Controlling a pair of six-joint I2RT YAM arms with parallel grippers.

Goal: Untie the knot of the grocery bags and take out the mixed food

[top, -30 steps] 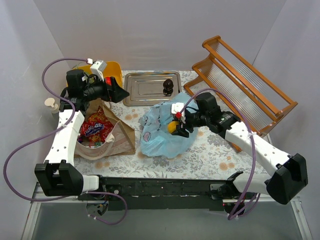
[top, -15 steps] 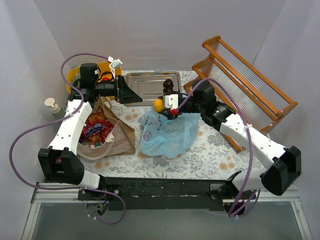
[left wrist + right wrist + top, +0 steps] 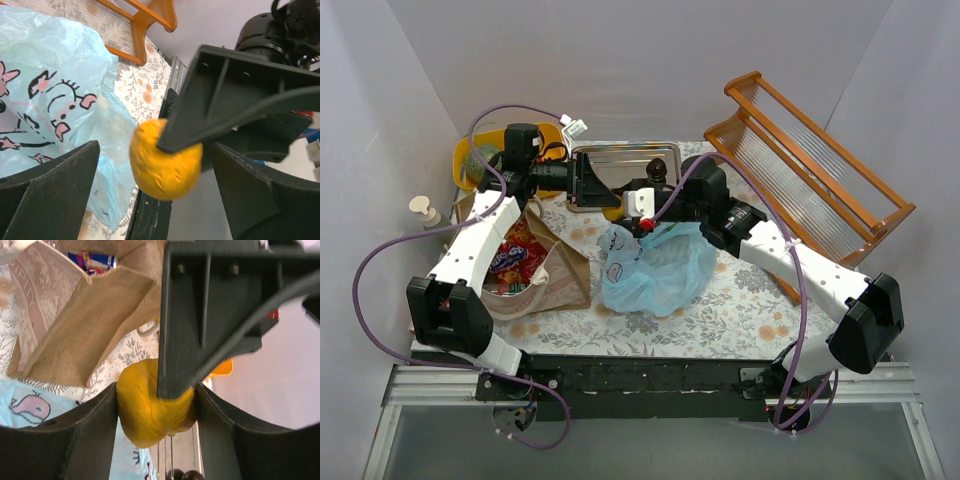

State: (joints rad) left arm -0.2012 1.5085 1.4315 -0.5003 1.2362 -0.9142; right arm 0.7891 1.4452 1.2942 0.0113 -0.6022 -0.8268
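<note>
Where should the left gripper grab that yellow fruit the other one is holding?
Its two bare flanks, crosswise to the right gripper, which pinches the fruit. It is round, so any opposite pair of sides would do, but only those are free. The open left gripper straddles it from the left.

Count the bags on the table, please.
2. The light blue plastic bag lies in the middle; the brown bag stands just left of it. Another could be hidden.
</note>
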